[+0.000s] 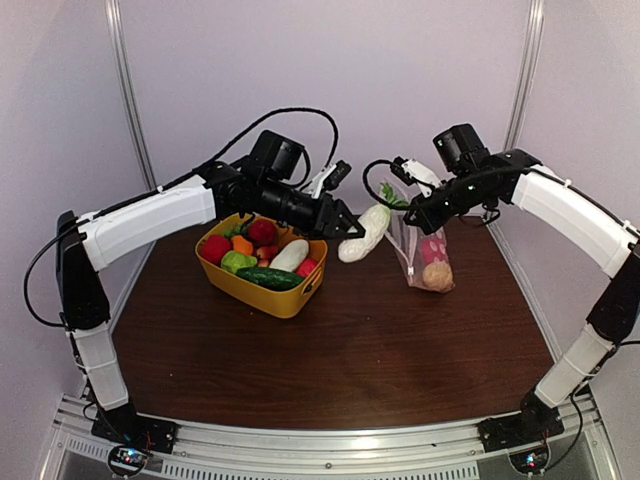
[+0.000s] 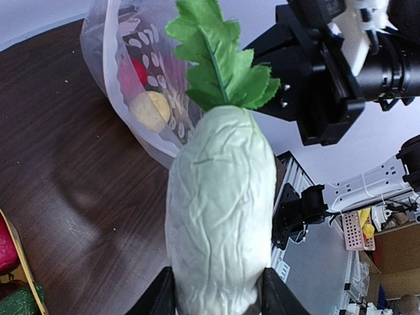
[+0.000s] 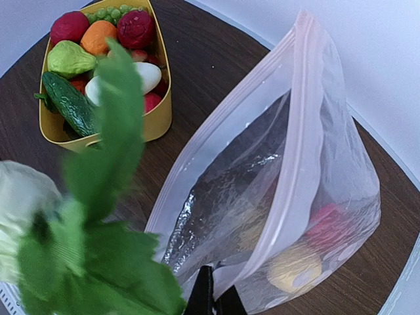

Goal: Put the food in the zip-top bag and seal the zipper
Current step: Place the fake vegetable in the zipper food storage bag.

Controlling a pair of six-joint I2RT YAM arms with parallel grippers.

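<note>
Pinched between the fingers of the left gripper point(image 2: 216, 298), a white toy radish point(image 2: 220, 210) fills the left wrist view, its green leaves point(image 2: 220, 59) pointing toward the zip-top bag point(image 2: 111, 72). From above, the radish hangs over the brown table point(image 1: 350, 350), between the yellow tub point(image 1: 265, 295) and the bag, leaf tips just beside the bag's top edge. The right gripper point(image 3: 210, 295) is pressed together on the bag's upper edge, holding it up with its bottom on the table. The mouth gapes, and the pinkish zipper point(image 3: 312, 85) is unsealed. A red piece point(image 3: 328, 223) and a yellow-tan piece point(image 3: 295, 266) lie at the bag's bottom. The tub holds a cucumber point(image 3: 69, 102), grapes point(image 3: 108, 13) and other pieces.
</note>
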